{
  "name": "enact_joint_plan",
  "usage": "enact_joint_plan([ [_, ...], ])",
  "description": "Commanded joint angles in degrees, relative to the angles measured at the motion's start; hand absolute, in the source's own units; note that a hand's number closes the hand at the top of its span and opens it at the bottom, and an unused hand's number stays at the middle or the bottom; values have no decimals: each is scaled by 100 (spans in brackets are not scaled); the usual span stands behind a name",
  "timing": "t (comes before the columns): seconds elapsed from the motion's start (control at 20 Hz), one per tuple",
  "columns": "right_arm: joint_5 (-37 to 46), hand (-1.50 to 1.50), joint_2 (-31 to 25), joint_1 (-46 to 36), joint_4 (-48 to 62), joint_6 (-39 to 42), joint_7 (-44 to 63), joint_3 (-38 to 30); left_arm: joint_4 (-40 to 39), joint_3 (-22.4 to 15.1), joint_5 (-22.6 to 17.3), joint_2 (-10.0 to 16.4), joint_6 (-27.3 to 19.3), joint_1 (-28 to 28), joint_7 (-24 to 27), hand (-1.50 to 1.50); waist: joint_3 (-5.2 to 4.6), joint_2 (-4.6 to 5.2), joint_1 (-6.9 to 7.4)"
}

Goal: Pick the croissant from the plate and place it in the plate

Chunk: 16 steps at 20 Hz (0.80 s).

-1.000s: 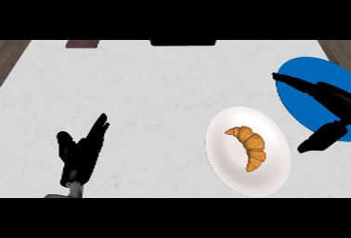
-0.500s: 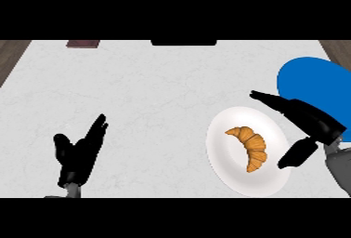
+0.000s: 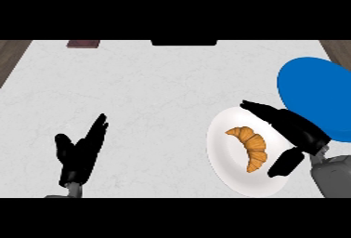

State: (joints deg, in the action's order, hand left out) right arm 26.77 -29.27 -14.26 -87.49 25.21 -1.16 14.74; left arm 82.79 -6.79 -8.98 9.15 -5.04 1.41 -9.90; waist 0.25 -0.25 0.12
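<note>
Croissant (image 3: 251, 148) seemingly clear beside right hand (image 3: 300, 131)

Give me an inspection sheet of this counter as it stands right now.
Surface: pale marbled counter.
Job's things: croissant lies on the white plate; blue plate at its far right, no food seen on it.
Clutter: dark red item and black item at the far edge, cut off.
Hands: right hand open over the white plate's right side, not closed on the croissant; left hand open, resting lower left.
Cables: nothing seen.
Surroundings: wood strips at the far corners.
</note>
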Motion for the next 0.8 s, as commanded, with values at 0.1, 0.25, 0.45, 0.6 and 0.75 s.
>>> enact_joint_plan([
  [0.1, 891, -150, 380, 54, 187, -380, 98, 204, 32, -14, 23, -47, 127, 134, -210, 0, -25, 24, 9],
  [0.25, 883, -150, 223, 255, -158, -54, 118, -135, -270, 128, 59, -159, 131, -95, -129, 0, -26, 23, -18],
  [0.45, 1386, -150, 519, -138, 986, -344, -432, -133, -70, 187, 169, -139, 76, -254, -474, 0, -25, 29, 7],
  [0.6, 1537, -150, 877, -17, 693, -259, -121, 30, -90, 147, 217, -228, 169, 209, -21, 0, -25, 24, 7],
  [0.75, 1795, -150, 889, -7, 950, -324, -307, 124, -321, 380, 35, -53, 443, -157, -230, 0, -26, 29, 3],
])
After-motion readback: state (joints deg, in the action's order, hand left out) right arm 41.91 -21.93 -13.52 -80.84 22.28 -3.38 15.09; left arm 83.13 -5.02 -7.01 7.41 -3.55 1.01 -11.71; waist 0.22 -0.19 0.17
